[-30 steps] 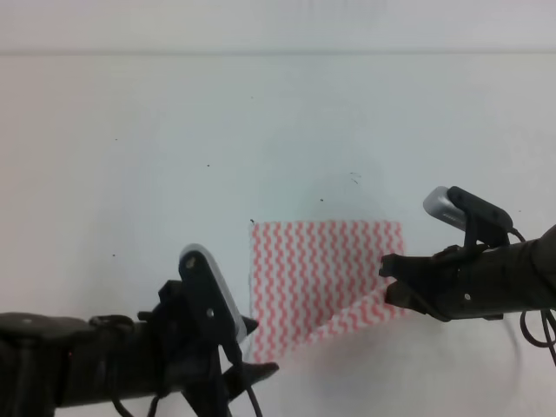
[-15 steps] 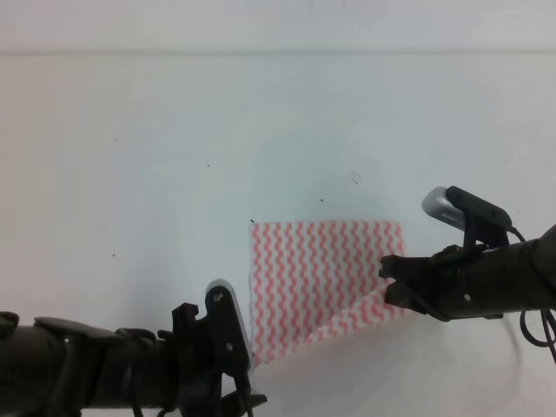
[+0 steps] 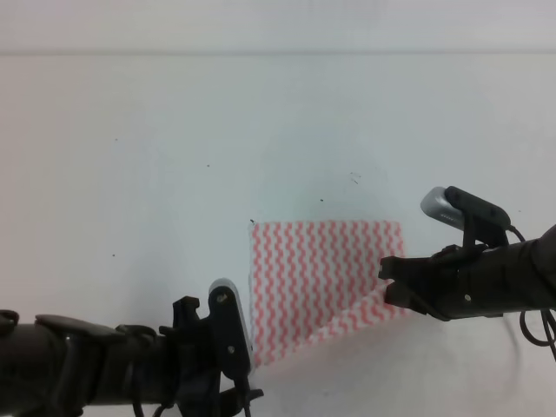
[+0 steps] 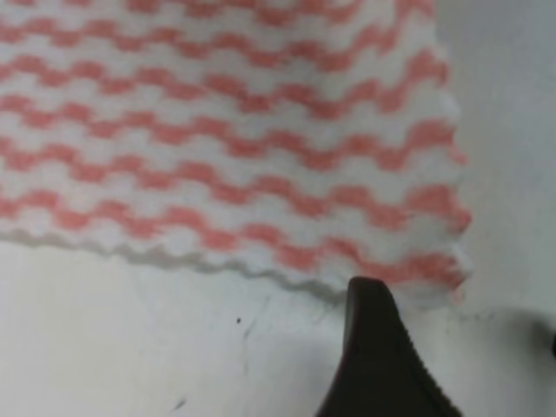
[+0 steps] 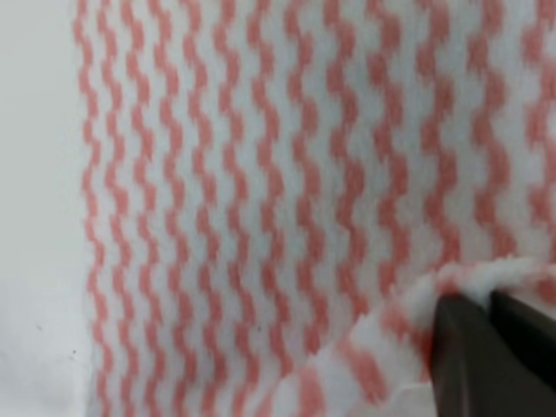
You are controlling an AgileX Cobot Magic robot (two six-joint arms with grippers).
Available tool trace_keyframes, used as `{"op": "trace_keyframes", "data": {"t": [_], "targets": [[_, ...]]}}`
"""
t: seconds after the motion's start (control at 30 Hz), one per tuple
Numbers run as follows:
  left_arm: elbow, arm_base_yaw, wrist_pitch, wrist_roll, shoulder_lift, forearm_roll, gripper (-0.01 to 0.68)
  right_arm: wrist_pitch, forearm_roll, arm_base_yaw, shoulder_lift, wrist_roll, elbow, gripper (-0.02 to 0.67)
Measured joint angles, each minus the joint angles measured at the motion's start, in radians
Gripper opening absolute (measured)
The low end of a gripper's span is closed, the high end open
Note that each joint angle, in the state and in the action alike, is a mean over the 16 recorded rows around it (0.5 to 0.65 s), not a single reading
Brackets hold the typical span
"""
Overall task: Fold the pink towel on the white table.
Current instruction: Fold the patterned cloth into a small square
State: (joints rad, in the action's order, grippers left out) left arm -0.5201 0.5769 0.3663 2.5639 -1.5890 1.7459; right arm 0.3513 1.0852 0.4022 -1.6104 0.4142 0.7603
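place: lab-style robot test bench | evidence: bare white table point(image 3: 174, 174), two black camera-carrying arms

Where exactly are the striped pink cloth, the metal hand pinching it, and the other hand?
pink towel point(image 3: 317, 269): exterior high view, flat striped middle.
right gripper point(image 3: 389, 280): exterior high view, tip where its jaws pinch the lifted corner.
left gripper point(image 3: 239, 395): exterior high view, tip beside the towel's near-left corner.

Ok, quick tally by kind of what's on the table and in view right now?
Cloths: 1, the pink towel, one corner lifted at the right gripper.
Grippers: 2, right plus the left gripper by the towel's near corner.
Tables: 1, the white table.
Total: 4.
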Motion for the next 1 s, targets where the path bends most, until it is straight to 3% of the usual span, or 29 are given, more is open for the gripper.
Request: {"op": "trace_keyframes", "data": {"t": [0.4, 0.8, 1.0], "targets": [[-0.021, 0.0, -0.017, 0.008, -0.039, 0.0, 0.343, 0.004, -0.002, 0.0, -0.007, 0.003, 0.0, -0.016], [-0.023, 0.0, -0.02, -0.003, -0.061, 0.0, 0.086, 0.012, -0.003, 0.0, -0.005, 0.005, 0.0, -0.016], [-0.024, 0.0, -0.014, -0.003, -0.061, -0.005, 0.006, 0.009, -0.002, 0.0, -0.005, 0.005, 0.0, -0.016]]}}
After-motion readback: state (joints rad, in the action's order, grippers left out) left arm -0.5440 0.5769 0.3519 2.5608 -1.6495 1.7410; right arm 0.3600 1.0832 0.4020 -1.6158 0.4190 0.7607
